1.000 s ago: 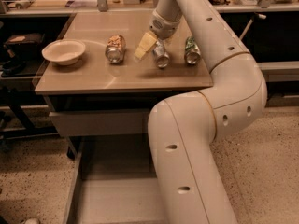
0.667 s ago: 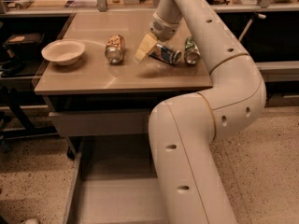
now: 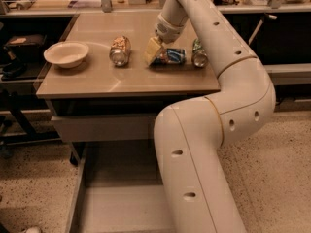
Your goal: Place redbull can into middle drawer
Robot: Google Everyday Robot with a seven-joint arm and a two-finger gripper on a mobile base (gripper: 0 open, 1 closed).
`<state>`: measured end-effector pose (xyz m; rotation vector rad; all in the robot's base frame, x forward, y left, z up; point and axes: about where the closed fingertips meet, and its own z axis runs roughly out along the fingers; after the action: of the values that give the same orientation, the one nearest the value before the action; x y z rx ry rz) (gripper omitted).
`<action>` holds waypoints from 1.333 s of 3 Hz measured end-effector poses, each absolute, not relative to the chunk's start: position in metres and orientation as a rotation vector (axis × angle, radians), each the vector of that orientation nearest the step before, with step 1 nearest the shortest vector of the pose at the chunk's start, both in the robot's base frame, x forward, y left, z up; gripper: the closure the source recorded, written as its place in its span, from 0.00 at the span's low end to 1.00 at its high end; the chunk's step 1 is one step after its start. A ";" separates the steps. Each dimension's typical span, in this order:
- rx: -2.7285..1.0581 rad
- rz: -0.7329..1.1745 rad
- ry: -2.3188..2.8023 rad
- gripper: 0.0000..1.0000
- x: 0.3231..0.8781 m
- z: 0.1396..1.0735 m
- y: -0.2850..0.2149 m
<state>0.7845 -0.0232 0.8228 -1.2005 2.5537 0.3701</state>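
The redbull can (image 3: 171, 56), slim and silver with blue patches, lies on its side on the tan tabletop (image 3: 97, 81). My gripper (image 3: 154, 50) is at the can's left end, reaching down from the arm that curves up through the middle of the view. The middle drawer (image 3: 116, 208) is pulled open below the table at the bottom of the view. Its flat grey-beige bottom is bare where it shows, and the arm hides its right part.
An orange-tan patterned can (image 3: 119, 50) lies on its side left of the gripper. A green can (image 3: 198, 53) sits right of the redbull can. A white bowl (image 3: 66, 54) stands at the table's left. Cluttered benches run along the back.
The redbull can lay on its side, end towards the camera, by the gripper a second ago. It has swivelled, its near end swinging to the right, and still lies flat on the table. The gripper has barely moved.
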 end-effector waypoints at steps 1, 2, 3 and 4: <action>-1.200 0.370 2.554 0.65 0.784 0.823 -0.023; -1.200 0.370 2.554 0.89 0.784 0.823 -0.023; -1.200 0.370 2.554 1.00 0.785 0.823 -0.023; -1.192 0.370 2.536 1.00 0.791 0.821 -0.019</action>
<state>0.7905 -0.0188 0.8214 -1.1920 2.5357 0.3697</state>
